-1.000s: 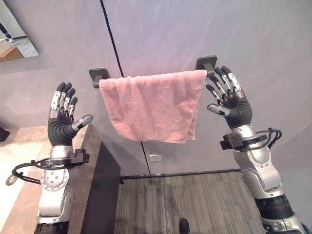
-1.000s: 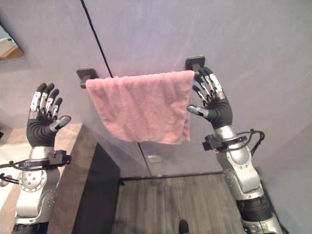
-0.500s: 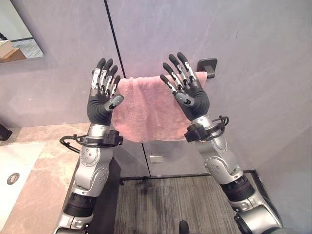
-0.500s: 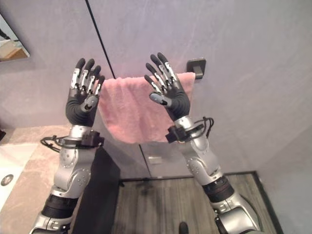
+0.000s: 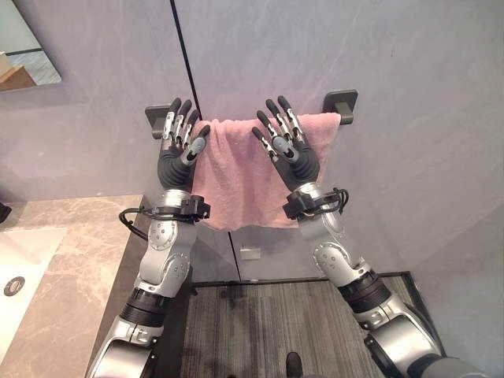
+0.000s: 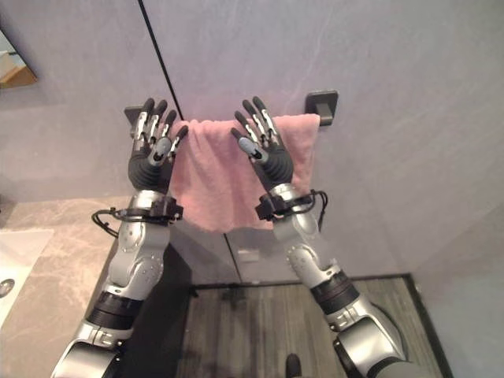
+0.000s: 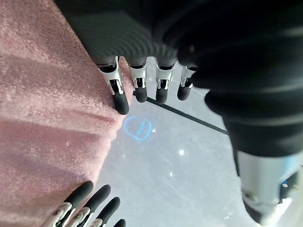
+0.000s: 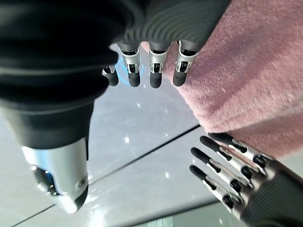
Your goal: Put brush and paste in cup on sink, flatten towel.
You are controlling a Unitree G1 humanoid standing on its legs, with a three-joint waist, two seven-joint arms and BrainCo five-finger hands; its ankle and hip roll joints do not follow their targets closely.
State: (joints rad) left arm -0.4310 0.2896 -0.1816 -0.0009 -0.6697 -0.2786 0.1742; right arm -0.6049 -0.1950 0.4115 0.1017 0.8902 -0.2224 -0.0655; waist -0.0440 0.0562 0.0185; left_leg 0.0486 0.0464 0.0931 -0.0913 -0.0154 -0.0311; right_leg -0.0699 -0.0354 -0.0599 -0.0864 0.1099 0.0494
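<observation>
The left hand (image 5: 179,150) is reaching up with its fingers straight and a little spread, palm turned inward, holding nothing. Just beside its thumb is hanging the gathered left edge of the pink towel (image 5: 236,181), which is draped over a wall rail; the rail's dark left bracket (image 5: 154,118) is peeking out just behind these fingertips. The right hand (image 5: 288,150) is raised the same way, fingers straight and fanned, in front of the towel's upper middle; whether its palm is touching the cloth cannot be told. Past it, the towel is running on to the right bracket (image 5: 341,102).

Judging by the bunched left side, the flattening is not finished. To do it well, each hand should be laying flat fingers on the cloth near the rail and sweeping outward, the left toward its bracket, keeping pressure light so the towel is not dragged off. Beyond the left arm, the stone counter (image 5: 79,260) with its sink (image 5: 17,264) is lying below.
</observation>
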